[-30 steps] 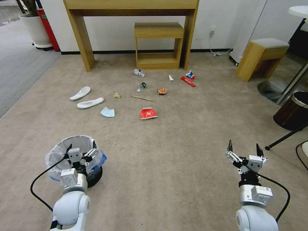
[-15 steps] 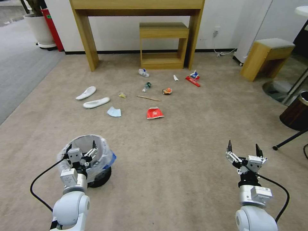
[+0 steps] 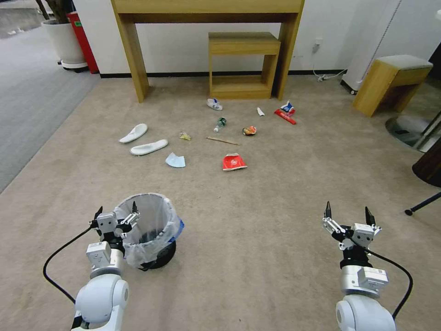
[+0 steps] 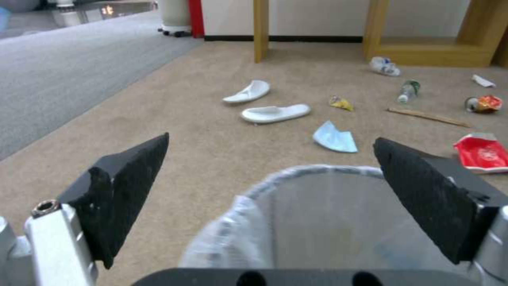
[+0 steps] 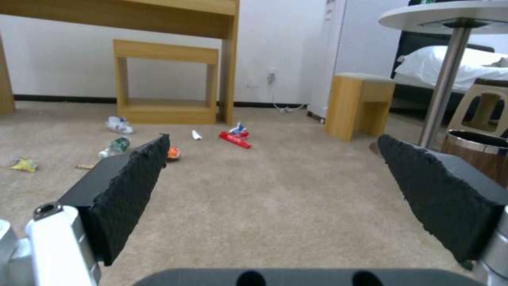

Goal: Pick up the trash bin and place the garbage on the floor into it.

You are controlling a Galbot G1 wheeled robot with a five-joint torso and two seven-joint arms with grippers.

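Trash bin [image 3: 149, 230], small, round and black, lined with a crinkled whitish bag tinged blue on one side, stands upright on the beige floor [image 3: 257, 220] just ahead of the left claw [image 3: 115, 216]. That claw is spread wide and holds nothing; the left wrist view puts the bag's rim [image 4: 328, 171] between its fingers. Farther out the garbage lies scattered: two white slippers [image 3: 148, 147], a blue face mask [image 3: 175, 160], a red paper bowl [image 3: 234, 162], a wooden stick [image 3: 222, 140] and a green-labelled bottle [image 3: 220, 124]. The right claw [image 3: 347, 216] hangs well apart, equally wide and empty. Its wrist view adds a round pedestal table [image 5: 450, 16] and a bed [image 5: 450, 65].
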